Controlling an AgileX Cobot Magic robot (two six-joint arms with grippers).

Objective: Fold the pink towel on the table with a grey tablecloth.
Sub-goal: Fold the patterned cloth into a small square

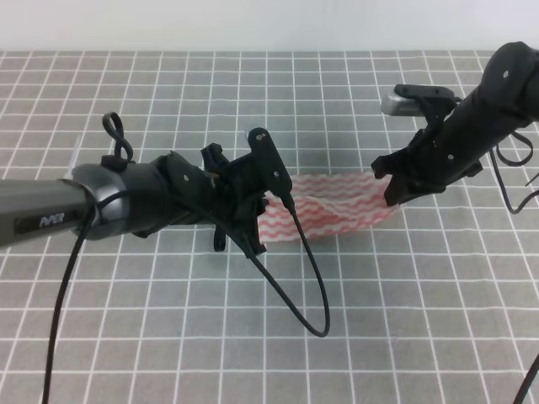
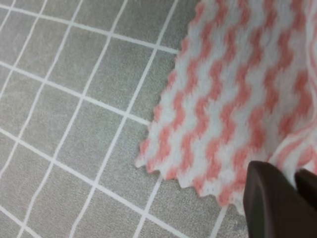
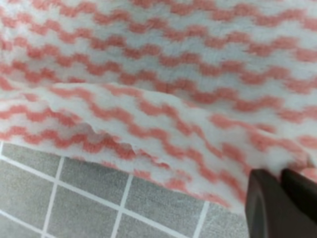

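Exterior high view. Left arm [image 1: 126,198]: nearest item, dark barrel entering from the left edge and lying nearly level over the worktop [image 1: 168,337], a black cable looping down from it. Left end effector [image 1: 253,231]: at the arm's tip, over the left end of the pink towel [image 1: 333,210]; fingers hidden by the wrist housing, so opening cannot be told from here. Pink towel: a folded strip with its long axis running left to right, near the middle of the grey gridded cloth, raised and sagging between the two arms. Right arm [image 1: 480,109]: descends steeply from the upper right corner. Right end effector [image 1: 394,189]: at the towel's right end, touching it; finger gap not legible here.

Left wrist view. Left end effector [image 2: 285,198]: two dark fingers at the lower right, close together with only a slim slit between, pinched on the towel's cloth [image 2: 237,89]. Zigzag-cut edge and one corner hang over the grey cloth [image 2: 74,99].

Right wrist view. Right end effector [image 3: 282,198]: two dark fingers at the lower right, nearly together, clamped on the towel's edge. Towel [image 3: 163,64]: fills most of the picture, two layers showing, stripes running across; grey cloth [image 3: 74,198] below it.
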